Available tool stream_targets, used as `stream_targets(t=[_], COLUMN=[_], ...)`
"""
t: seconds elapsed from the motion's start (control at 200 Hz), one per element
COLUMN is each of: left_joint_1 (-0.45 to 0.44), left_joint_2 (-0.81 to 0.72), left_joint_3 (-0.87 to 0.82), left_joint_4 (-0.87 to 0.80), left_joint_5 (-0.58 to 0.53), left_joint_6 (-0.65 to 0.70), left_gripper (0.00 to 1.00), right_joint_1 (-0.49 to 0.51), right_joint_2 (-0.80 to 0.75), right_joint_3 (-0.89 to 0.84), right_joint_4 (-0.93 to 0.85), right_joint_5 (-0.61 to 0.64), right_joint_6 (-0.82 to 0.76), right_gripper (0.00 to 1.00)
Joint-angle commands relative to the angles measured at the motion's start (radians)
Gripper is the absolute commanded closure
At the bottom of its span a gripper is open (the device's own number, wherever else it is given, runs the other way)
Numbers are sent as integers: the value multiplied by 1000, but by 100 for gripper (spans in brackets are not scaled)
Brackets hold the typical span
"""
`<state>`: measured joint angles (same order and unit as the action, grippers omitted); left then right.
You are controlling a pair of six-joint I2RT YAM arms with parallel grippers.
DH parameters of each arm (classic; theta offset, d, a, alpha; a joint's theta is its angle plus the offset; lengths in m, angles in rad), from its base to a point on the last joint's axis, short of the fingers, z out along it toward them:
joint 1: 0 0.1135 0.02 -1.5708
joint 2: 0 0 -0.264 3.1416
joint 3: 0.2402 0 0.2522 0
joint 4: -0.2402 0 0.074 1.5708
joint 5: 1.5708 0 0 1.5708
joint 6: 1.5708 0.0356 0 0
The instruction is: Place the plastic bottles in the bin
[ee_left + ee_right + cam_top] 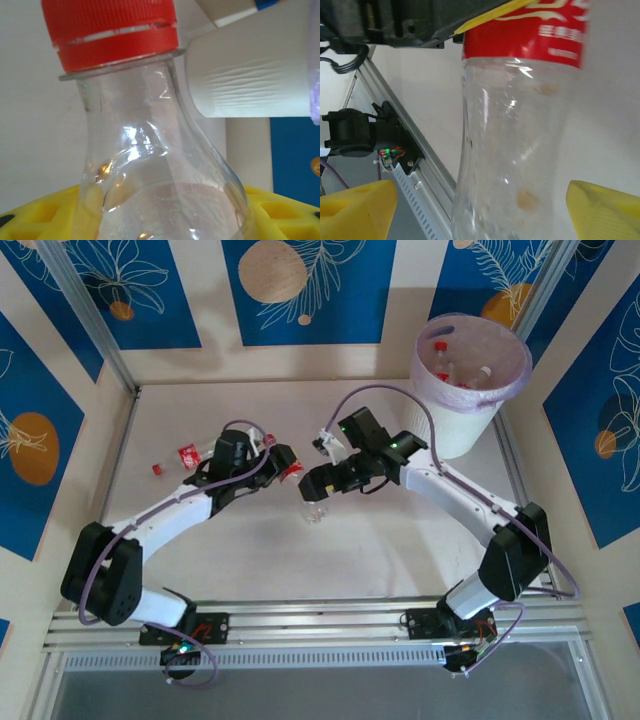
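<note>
Top external view: the left claw (285,462) sits at frame centre, closed on the held bottle (315,508), a clear bottle with a red label that lies slanted above the worktop (300,570). The right claw (312,488) meets it from the right, at the bottle's lower body. A loose bottle (183,456) with a red label lies on the worktop at centre left. The bin (470,415) stands at upper right, with red-capped bottles inside (440,348). Left wrist view: the held bottle's neck and red cap (112,32) stand upright in the frame, the shoulder seated between the yellow fingers (40,212) at the bottom edge; the bin wall is at upper right. Right wrist view: the yellow fingertips (355,210) are spread wide at both lower corners, the bottle body between them and clear of both.
</note>
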<state>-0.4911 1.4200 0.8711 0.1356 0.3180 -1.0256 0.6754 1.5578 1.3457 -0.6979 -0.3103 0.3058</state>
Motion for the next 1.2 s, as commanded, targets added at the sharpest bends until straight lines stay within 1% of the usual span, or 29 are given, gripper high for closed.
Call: stream_targets(t=[0.0,0.085,0.215,0.31,0.385,0.465,0.52,0.565,0.61,0.645,0.755,0.775,0.885,0.99,1.09,1.195], left_joint_1=[-10,-13,-18,-21,-20,-21,-21,-22,-21,-21,-20,-21,-17,-6,5,9], left_joint_2=[15,21,25,23,20,19,18,17,18,19,12,10,-15,-59,-102,-134], left_joint_3=[32,32,35,39,34,27,25,23,21,19,16,15,10,0,-17,-23], left_joint_4=[92,127,139,118,115,125,124,123,122,123,119,118,93,49,10,-57], left_joint_5=[36,48,53,42,38,40,34,33,30,28,21,21,8,-26,-57,-98], left_joint_6=[-6,-22,-26,-13,-11,-15,-16,-15,-18,-20,-20,-18,2,32,56,78], left_gripper=[100,100,100,100,100,95,90,83,71,59,6,0,0,0,0,0], right_joint_1=[9,9,5,-3,-8,-12,-15,-18,-19,-20,-24,-27,-44,-73,-114,-170], right_joint_2=[17,33,43,47,46,41,38,35,34,33,27,25,12,-5,-32,-55], right_joint_3=[-20,-31,-49,-54,-57,-61,-63,-67,-67,-69,-70,-70,-63,-29,16,95], right_joint_4=[39,43,67,76,79,80,82,83,81,81,81,80,66,22,-23,-79], right_joint_5=[-52,-44,-40,-32,-33,-20,-18,-18,-18,-15,-3,-1,19,68,121,184], right_joint_6=[24,25,32,33,36,38,38,41,39,39,38,36,22,-11,-49,-98], right_gripper=[13,13,17,24,34,43,46,47,47,48,52,53,55,60,65,67])
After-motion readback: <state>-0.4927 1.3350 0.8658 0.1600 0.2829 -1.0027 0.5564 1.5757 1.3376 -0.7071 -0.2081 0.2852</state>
